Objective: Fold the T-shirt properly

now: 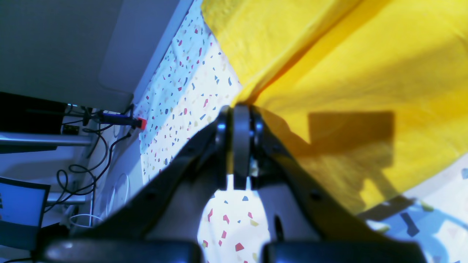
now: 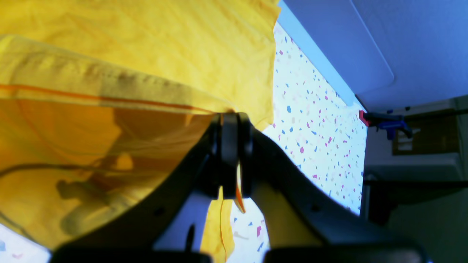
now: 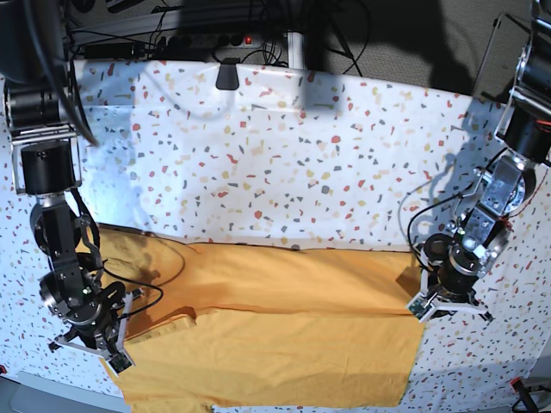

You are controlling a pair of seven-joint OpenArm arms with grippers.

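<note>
White speckled cloth covers the counter (image 3: 284,146), and the upper half of it, from 9 o'clock round through 12 to 3 in the base view, lies bare.

The T-shirt (image 3: 275,335) is spread across the lower part, from about 7 o'clock to 5 o'clock. Its bottom edge reaches almost to the near rim of the counter at 6 o'clock.

The left end effector (image 1: 241,109) is pressed together on a pinch of yellow fabric at the shirt's 3 o'clock edge. The right end effector (image 2: 230,117) is clamped on a seamed fold at the 8 o'clock side.

Judged risks:
- Each grip looks thin, right at the fabric's edge. A quick pull could strip the cloth out of one pinch, so the fold would land crooked.
- The two arms hold opposite sides. If they move unevenly, the cloth would stretch or bunch between them.
- A thin dark cable (image 3: 159,288) loops from the right arm's wrist above the shirt and could snag or get folded in.
- The near rim is close at 6 o'clock, so fabric dragged that way could slide off.

The open room lies toward 12 o'clock, so carrying the held edges that way looks safest. A red-tipped clamp (image 2: 384,122) sits at the counter's far edge, well apart from the shirt.
</note>
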